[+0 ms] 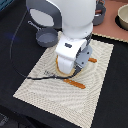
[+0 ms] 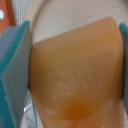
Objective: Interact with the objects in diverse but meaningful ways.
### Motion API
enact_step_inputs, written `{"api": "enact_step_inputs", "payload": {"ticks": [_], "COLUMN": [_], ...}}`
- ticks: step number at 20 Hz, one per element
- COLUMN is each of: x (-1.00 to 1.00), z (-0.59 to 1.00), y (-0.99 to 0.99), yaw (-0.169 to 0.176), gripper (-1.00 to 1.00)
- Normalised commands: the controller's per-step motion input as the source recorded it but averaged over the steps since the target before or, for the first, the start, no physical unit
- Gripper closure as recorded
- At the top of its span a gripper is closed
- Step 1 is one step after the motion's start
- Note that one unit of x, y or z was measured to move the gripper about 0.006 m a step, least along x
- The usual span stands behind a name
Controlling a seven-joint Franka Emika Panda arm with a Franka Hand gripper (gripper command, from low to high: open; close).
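Note:
In the wrist view a yellow-orange bread loaf (image 2: pixel 75 75) fills the frame, pressed between my gripper's (image 2: pixel 72 70) two teal pads (image 2: pixel 15 65), which touch it on both sides. The round tan plate (image 2: pixel 65 15) lies right behind it. In the exterior view my gripper (image 1: pixel 69 69) is down at the middle of the striped mat (image 1: pixel 50 90), and the hand hides the loaf; only a rim of the plate (image 1: pixel 61 70) shows. The grey long-handled pan (image 1: pixel 46 36) stands beyond the mat at the exterior view's left. Sausage, fish and carton are out of view.
An orange-handled knife (image 1: pixel 75 83) lies on the mat just in front of the hand, and an orange handle (image 1: pixel 93 60) lies to its right. A dark pot (image 1: pixel 100 12) and a pale bowl (image 1: pixel 123 19) stand at the back right. A black cable (image 1: pixel 35 77) crosses the mat.

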Motion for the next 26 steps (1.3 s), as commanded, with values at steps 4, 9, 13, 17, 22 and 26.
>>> {"api": "enact_step_inputs", "payload": {"ticks": [4, 9, 13, 17, 22, 26], "x": [0.44, 0.46, 0.41, 0.32, 0.06, -0.17], "z": [-0.04, -0.05, -0.09, -0.11, 0.06, 0.86], "y": [0.01, 0.02, 0.01, 0.03, 0.09, 0.15], "yaw": [-0.003, -0.005, -0.006, -0.002, 0.001, 0.003], "gripper": [1.0, 1.0, 1.0, 1.0, -1.0, -1.0]}}
